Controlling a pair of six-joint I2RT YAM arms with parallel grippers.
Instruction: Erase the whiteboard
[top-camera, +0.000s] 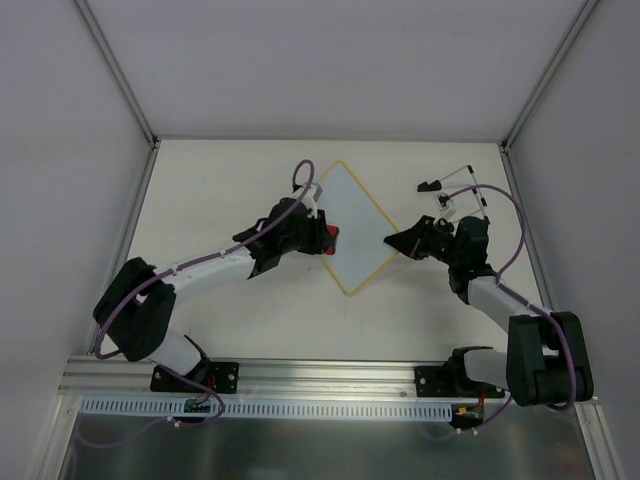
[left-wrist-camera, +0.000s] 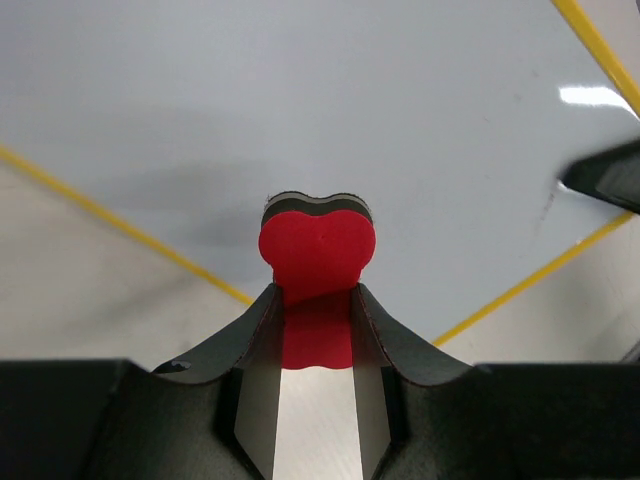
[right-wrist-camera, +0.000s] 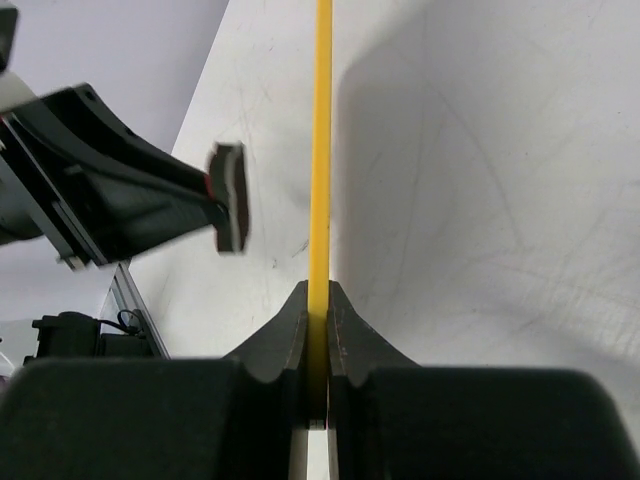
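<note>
Held up above the middle of the pale worktop (top-camera: 220, 185) was the small rectangular whiteboard (top-camera: 350, 222), pale blue-white with a thin yellow frame, turned corner-on to the arms like a diamond. The right tool (top-camera: 397, 241) was clenched on the frame near the board's right-hand corner; its wrist view showed both fingers pinching the yellow rim edge-on. The left tool (top-camera: 322, 238) grasped a small red lobed foam eraser (top-camera: 331, 239) with a dark backing, poised over the board's left margin. Contact with the surface could not be confirmed. No red writing could be made out on the visible surface.

The board appeared thin, stiff and light, with a smooth face, so it would probably tilt in the right tool's pinch under a wiping stroke. The frame was judged the proper place to hold it. A single narrow pinch might let the board pivot, so strokes were best kept gentle.
</note>
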